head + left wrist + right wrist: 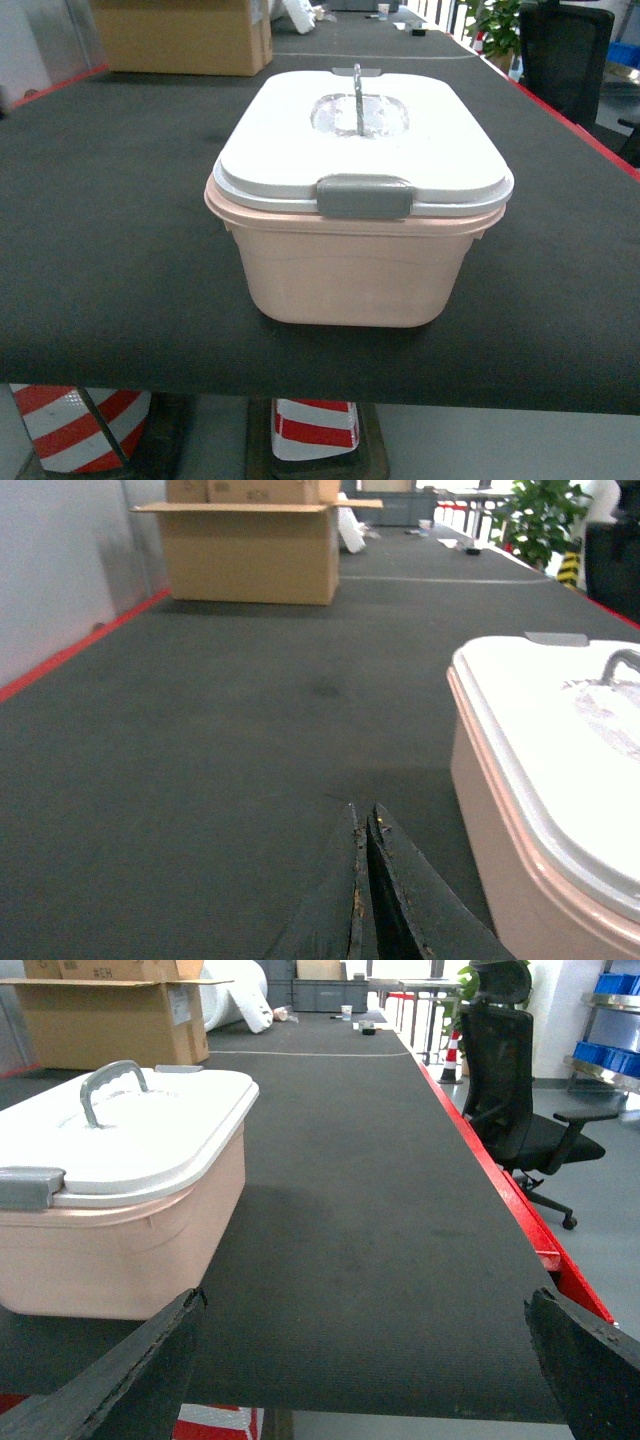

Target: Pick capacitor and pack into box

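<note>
Box (358, 220) sits lidded near table (110, 260) edge.

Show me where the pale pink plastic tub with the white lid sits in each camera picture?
Head: pale pink plastic tub, centre, near table edge.
Left wrist: tub, right edge, partly cut off.
Right wrist: tub, left side.
Shared landmark: brown cardboard box, far end.

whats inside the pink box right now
Cannot tell. The box has its white lid on, with the front grey latch down. The clear centre panel shows only glare and the handle; no capacitor is visible anywhere.
</note>
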You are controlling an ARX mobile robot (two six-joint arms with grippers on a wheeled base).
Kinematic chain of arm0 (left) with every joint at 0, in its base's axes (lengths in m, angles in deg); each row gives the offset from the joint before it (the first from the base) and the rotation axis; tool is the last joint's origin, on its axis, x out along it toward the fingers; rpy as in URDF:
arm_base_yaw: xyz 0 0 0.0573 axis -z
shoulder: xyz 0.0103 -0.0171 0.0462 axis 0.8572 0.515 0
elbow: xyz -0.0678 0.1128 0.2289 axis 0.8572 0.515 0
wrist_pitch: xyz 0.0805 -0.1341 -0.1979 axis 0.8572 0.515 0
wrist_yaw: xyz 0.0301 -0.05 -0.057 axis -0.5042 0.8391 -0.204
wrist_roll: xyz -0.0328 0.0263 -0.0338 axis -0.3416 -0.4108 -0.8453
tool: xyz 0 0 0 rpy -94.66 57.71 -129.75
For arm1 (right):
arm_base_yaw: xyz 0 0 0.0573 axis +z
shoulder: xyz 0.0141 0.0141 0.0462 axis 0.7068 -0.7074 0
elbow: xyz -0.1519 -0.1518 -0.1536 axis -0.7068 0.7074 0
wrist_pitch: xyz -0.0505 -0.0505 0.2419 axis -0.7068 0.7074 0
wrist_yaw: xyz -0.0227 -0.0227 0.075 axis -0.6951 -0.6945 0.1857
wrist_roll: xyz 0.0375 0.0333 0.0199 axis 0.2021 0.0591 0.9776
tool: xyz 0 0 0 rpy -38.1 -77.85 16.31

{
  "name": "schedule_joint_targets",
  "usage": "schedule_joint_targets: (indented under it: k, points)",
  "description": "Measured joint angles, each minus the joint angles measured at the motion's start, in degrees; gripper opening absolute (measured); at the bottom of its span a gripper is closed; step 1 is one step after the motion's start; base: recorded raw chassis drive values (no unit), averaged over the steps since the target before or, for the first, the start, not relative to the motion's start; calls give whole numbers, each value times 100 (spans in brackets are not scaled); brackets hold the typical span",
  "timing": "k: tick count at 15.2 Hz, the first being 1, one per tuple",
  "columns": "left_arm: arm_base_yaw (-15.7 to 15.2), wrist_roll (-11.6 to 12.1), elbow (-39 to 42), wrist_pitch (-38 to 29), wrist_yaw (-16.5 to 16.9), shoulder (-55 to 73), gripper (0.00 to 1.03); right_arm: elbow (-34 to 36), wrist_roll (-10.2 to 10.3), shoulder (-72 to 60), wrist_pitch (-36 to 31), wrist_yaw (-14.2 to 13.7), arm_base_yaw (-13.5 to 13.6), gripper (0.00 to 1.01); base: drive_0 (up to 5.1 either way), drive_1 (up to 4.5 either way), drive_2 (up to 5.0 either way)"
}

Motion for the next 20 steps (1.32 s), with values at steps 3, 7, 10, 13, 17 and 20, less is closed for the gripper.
schedule_joint_targets:
  k: [3, 7, 10, 13, 17, 20]
  points:
    - [-304, -2, 629, 35, 345, -599, 2, 0, 0, 0, 2, 2, 0, 98, 0, 0, 0]
    - [-907, -2, 1617, 739, 984, -2282, 2, 0, 0, 0, 0, 2, 0, 98, 0, 0, 0]
    - [-1316, -2, 1729, 944, 1390, -2592, 2, 0, 0, 0, 0, 2, 0, 98, 0, 0, 0]
    - [-1401, -2, 2013, 820, 1471, -2931, 2, 0, 0, 0, 0, 2, 0, 98, 0, 0, 0]
    - [-1392, -4, 2076, 1823, 1471, -3947, 2, 0, 0, 0, 0, 2, 0, 98, 0, 0, 0]
    - [-1392, -4, 2076, 2514, 1473, -4649, 2, 0, 0, 0, 0, 2, 0, 98, 0, 0, 0]
